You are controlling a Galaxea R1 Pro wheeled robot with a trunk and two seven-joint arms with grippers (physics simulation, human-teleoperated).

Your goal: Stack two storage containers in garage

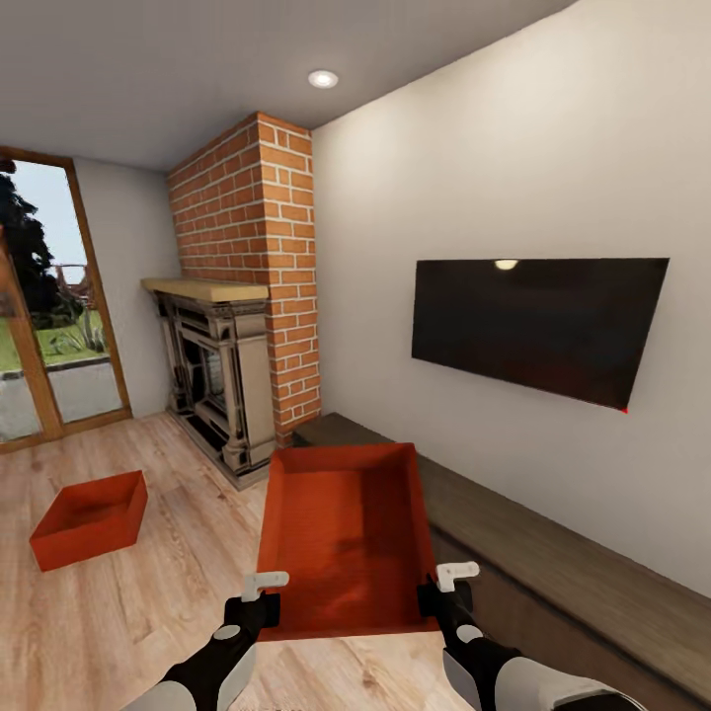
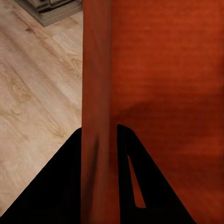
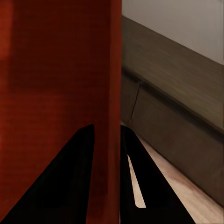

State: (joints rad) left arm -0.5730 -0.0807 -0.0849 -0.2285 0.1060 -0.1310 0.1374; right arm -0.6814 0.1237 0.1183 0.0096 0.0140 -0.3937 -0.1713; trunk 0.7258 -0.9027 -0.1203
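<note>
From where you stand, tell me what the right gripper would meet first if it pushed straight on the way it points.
The right gripper is shut on the held storage container's side wall, so going on means sliding along that wall. Past the container's far end, probably the low dark bench along the white wall; depth is unclear.

Held container's [image 1: 346, 533] near wall hides both claws' fingertips.

Orange-red rectangular plastic bin [image 1: 346, 533], near centre; matching orange-red bin [image 1: 91, 518] at left on pale wood-plank floor [image 1: 158, 592]. Red brick column with pale mortar lines [image 1: 262, 257], far centre. Glossy black flat television [image 1: 538, 326] on plain off-white wall [image 1: 474, 158], right. Dark brown wooden bench [image 1: 553, 553] below.
</note>
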